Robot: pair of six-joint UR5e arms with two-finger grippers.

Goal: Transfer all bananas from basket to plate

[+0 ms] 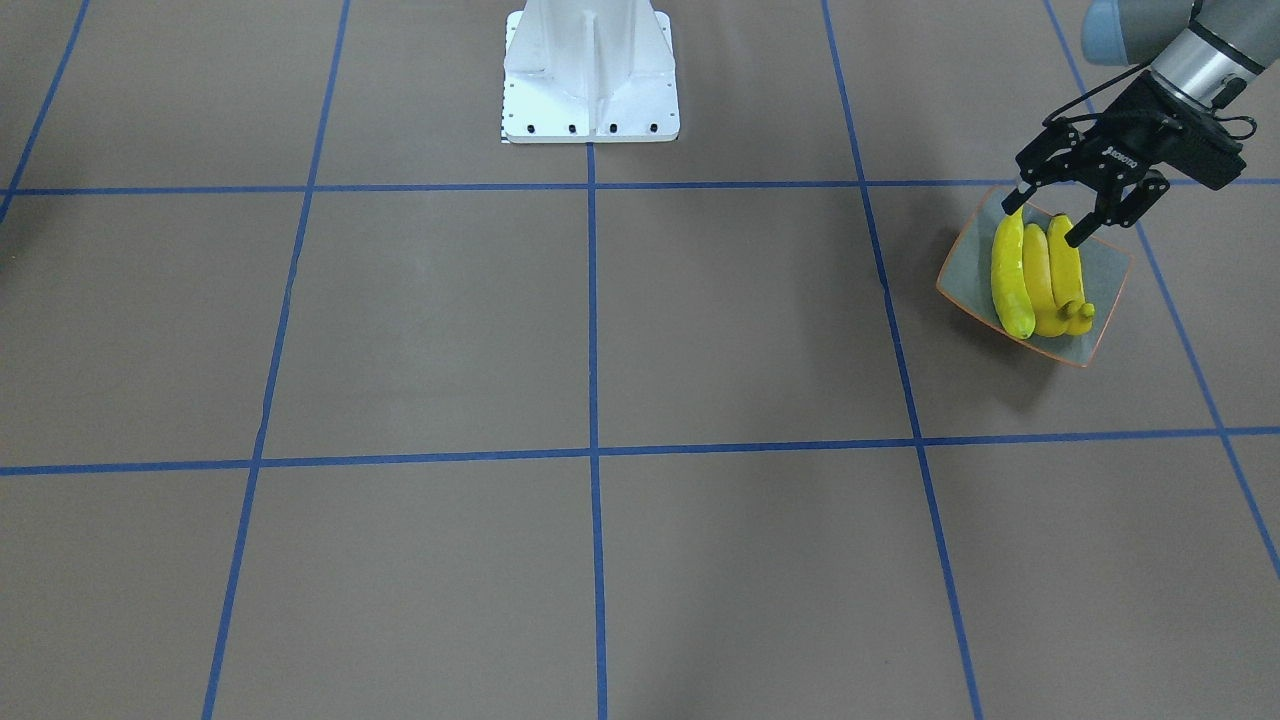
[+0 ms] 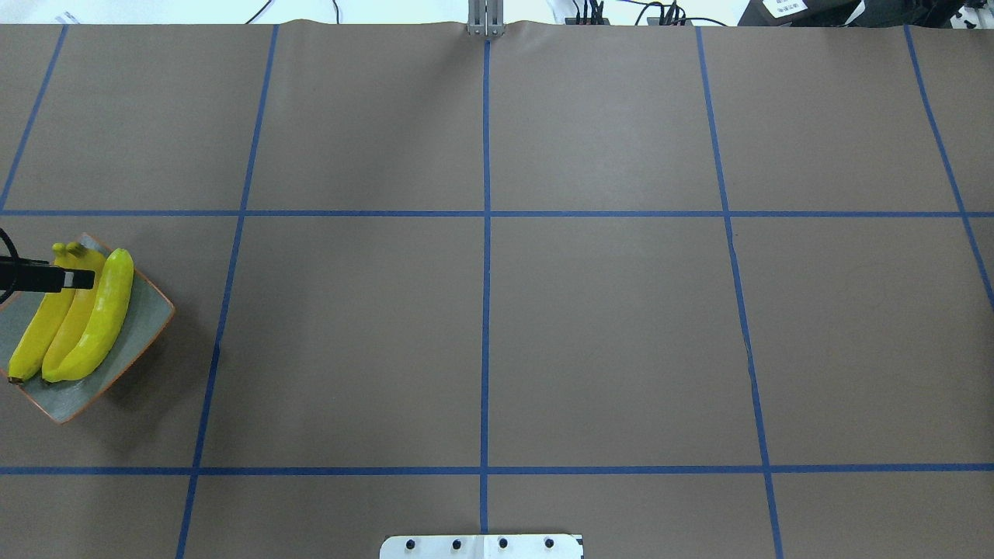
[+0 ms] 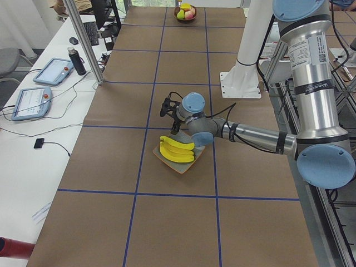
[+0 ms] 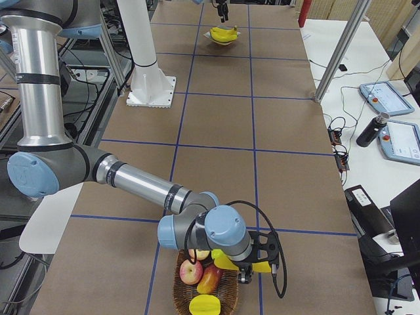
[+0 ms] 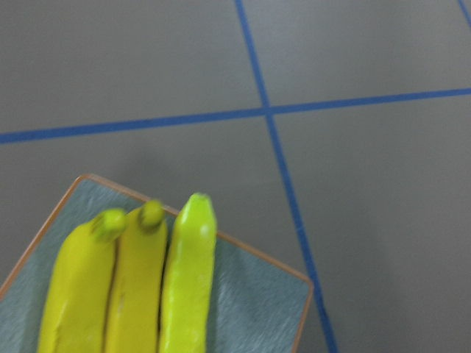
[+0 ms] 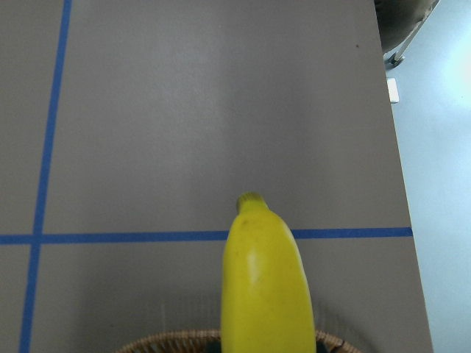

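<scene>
Bananas (image 1: 1040, 275), three of them, lie side by side in the one plate (image 1: 1105, 268) at the left, the left gripper (image 1: 1043, 222) just over them with fingers apart. A fourth banana (image 6: 268, 287) is above the one basket (image 6: 162, 343) at the right, which holds a red apple (image 4: 191, 271), by the right gripper (image 4: 244, 270); it grips the banana

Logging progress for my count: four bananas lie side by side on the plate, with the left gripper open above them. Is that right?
Not quite. Only three bananas lie side by side on the plate, as the overhead exterior view shows. The left gripper is indeed open above them.
</scene>
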